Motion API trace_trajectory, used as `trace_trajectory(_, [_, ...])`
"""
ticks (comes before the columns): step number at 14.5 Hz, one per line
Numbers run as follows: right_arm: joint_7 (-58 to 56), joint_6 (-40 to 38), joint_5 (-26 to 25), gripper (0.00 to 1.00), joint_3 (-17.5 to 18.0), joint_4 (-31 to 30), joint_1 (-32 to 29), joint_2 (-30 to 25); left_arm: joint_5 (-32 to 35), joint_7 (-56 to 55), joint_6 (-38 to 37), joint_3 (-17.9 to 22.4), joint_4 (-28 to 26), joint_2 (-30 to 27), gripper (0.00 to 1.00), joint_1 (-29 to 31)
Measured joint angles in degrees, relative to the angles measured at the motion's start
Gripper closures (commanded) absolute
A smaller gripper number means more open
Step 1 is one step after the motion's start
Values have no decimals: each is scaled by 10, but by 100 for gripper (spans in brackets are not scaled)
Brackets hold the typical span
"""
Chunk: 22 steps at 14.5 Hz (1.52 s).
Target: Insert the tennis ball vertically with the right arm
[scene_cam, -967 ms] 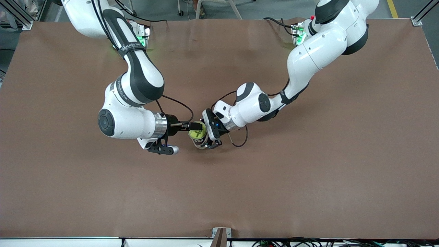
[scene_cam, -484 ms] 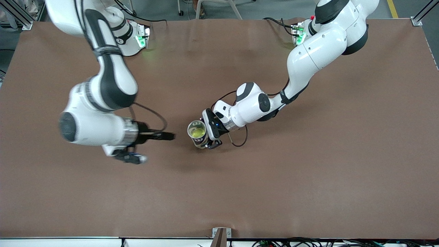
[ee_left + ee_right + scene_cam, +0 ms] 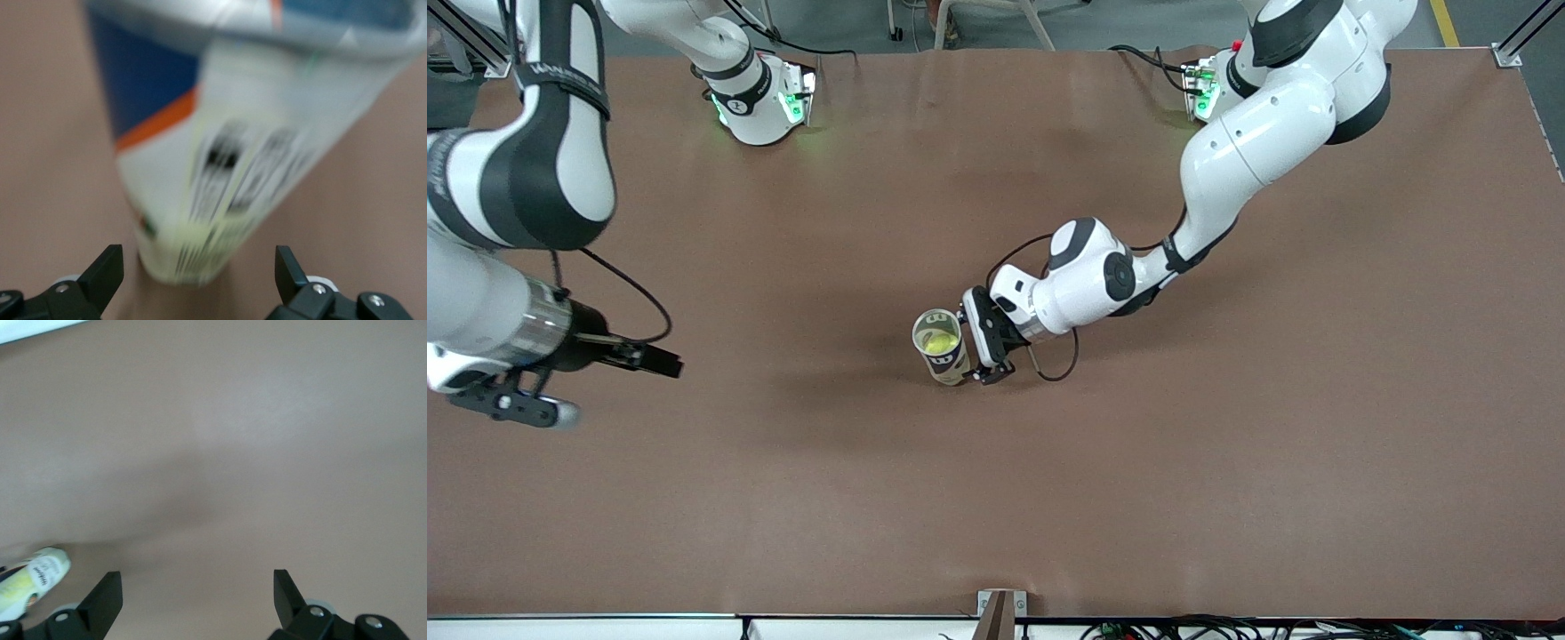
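Observation:
An open tennis-ball can [image 3: 941,348] stands upright on the brown table [image 3: 1227,444], with the yellow tennis ball [image 3: 937,343] inside it. My left gripper [image 3: 978,347] is right beside the can, a little above the table. In the left wrist view its fingers [image 3: 107,270] stand wide apart on either side of the can [image 3: 233,147] with gaps showing, so it is open. My right gripper [image 3: 665,364] is open and empty, well away from the can toward the right arm's end of the table. The right wrist view shows bare table between its fingers [image 3: 107,593] and the can [image 3: 30,583] at the picture's edge.
The two arm bases [image 3: 756,102] [image 3: 1209,89] stand on the table edge farthest from the front camera. A black cable [image 3: 1054,369] loops beside the left wrist. A small bracket [image 3: 996,609] sits at the table's nearest edge.
The right gripper, at the can's mouth with the ball a second ago, has let go and swung far away toward its end of the table. The left gripper has drawn back slightly from the can.

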Motion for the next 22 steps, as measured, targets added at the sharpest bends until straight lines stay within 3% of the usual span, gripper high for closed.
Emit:
trace_trajectory(3, [-53,-3,-5,0,-37,1,-3,-16,0,-16,-122,-3,3,-34,0,45])
trace_trajectory(5, [-65,-3,-6,0,-29,1,-28,-31,0,-41,-197,-2,10,-63,0,69])
trace_trajectory(6, [-74,-4,-19,0,6,1,-63,-43,0,-59,-239,2,20,-76,0,77])
trace_trajectory(10, [-95,-7,-139,0,241,-1,-253,-96,36,-193,-391,40,73,-124,0,83])
trace_trajectory(12, [-108,-8,-150,0,292,-13,-301,-113,64,-294,-452,47,97,-143,0,87])
trace_trajectory(16, [-134,-6,-151,0,301,-45,-314,-134,88,-448,-528,70,124,-186,0,116])
trace_trajectory(22, [-124,18,-151,0,304,-175,-314,-230,126,-586,-591,130,132,-261,0,128])
